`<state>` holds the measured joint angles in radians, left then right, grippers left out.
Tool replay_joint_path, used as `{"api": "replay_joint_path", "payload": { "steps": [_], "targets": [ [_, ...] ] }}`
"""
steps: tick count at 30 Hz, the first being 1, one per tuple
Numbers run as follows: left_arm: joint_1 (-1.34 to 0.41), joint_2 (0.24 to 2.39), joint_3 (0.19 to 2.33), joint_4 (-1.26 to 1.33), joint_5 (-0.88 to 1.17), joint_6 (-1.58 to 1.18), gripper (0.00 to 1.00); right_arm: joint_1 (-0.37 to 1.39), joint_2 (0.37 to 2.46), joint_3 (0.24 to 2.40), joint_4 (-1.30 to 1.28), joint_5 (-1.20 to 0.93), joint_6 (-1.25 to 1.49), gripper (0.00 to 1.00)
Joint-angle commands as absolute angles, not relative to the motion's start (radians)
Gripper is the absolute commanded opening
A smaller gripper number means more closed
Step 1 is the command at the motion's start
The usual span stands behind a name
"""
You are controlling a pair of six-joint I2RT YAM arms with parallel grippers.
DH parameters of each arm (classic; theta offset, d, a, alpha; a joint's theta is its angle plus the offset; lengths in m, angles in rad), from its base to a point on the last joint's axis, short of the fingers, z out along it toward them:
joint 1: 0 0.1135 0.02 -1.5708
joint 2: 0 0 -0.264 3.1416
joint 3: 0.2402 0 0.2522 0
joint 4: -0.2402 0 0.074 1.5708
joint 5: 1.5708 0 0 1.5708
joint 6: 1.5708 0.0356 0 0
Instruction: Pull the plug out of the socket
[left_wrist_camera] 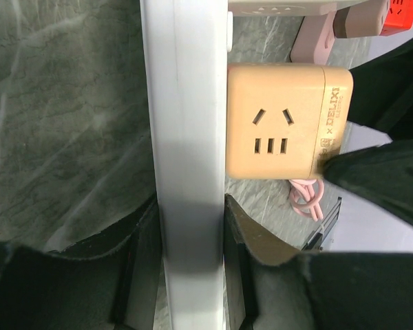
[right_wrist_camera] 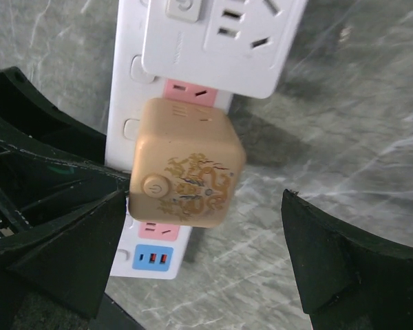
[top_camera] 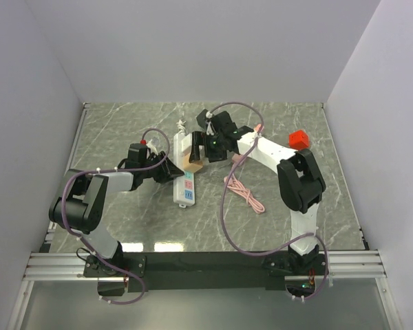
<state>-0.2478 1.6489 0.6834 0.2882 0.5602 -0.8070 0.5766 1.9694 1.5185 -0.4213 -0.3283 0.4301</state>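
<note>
Right pincer agape around tan plug

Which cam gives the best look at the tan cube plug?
Right wrist: the tan cube plug sits centred and unobstructed, seated in the white power strip. Left wrist shows one socket face of it from the side; top external shows it small and distant.

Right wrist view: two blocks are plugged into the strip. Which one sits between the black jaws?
The tan cube with the gold pattern and round button; the white block next to it lies beyond the jaws.
</note>
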Motion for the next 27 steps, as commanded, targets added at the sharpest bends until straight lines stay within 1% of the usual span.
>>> {"api": "replay_joint_path", "payload": {
  "steps": [1,6,10,13,15,17,18,20,21,22,23,24,25,27],
  "targets": [
    [-0.264,1.623,0.663,0.287,0.565,-0.798,0.01,0.598,1.986,1.559,-0.382,-0.380,0.471,1.00],
    [-0.271,1.620,0.657,0.291,0.555,-0.805,0.01,0.614,2.016,1.542,-0.305,-0.443,0.543,1.00],
    [-0.273,1.617,0.658,0.293,0.549,-0.811,0.01,0.624,2.056,1.586,-0.328,-0.387,0.581,0.99],
    [-0.273,1.615,0.658,0.293,0.540,-0.813,0.01,0.623,2.085,1.641,-0.376,-0.341,0.601,0.95],
    [-0.273,1.614,0.660,0.291,0.537,-0.816,0.00,0.624,2.115,1.667,-0.414,-0.334,0.598,0.88],
    [-0.273,1.618,0.663,0.285,0.531,-0.815,0.01,0.624,2.126,1.672,-0.416,-0.340,0.598,0.80],
    [-0.273,1.618,0.666,0.284,0.528,-0.815,0.01,0.626,2.128,1.667,-0.414,-0.344,0.601,0.69],
    [-0.273,1.621,0.666,0.281,0.522,-0.815,0.01,0.627,2.123,1.640,-0.402,-0.362,0.607,0.56],
    [-0.273,1.621,0.669,0.281,0.519,-0.815,0.00,0.627,2.120,1.628,-0.385,-0.373,0.610,0.40],
    [-0.273,1.621,0.669,0.278,0.511,-0.812,0.00,0.629,2.115,1.609,-0.382,-0.374,0.609,0.32],
    [-0.273,1.623,0.670,0.273,0.503,-0.811,0.01,0.629,2.103,1.602,-0.380,-0.377,0.609,0.22],
    [-0.273,1.623,0.673,0.259,0.497,-0.805,0.01,0.629,2.099,1.597,-0.379,-0.383,0.607,0.07],
    [-0.275,1.623,0.675,0.252,0.480,-0.804,0.01,0.630,2.089,1.594,-0.383,-0.393,0.600,0.00],
    [-0.273,1.623,0.683,0.226,0.460,-0.793,0.01,0.629,2.079,1.598,-0.411,-0.397,0.588,0.00]
  ]
}}
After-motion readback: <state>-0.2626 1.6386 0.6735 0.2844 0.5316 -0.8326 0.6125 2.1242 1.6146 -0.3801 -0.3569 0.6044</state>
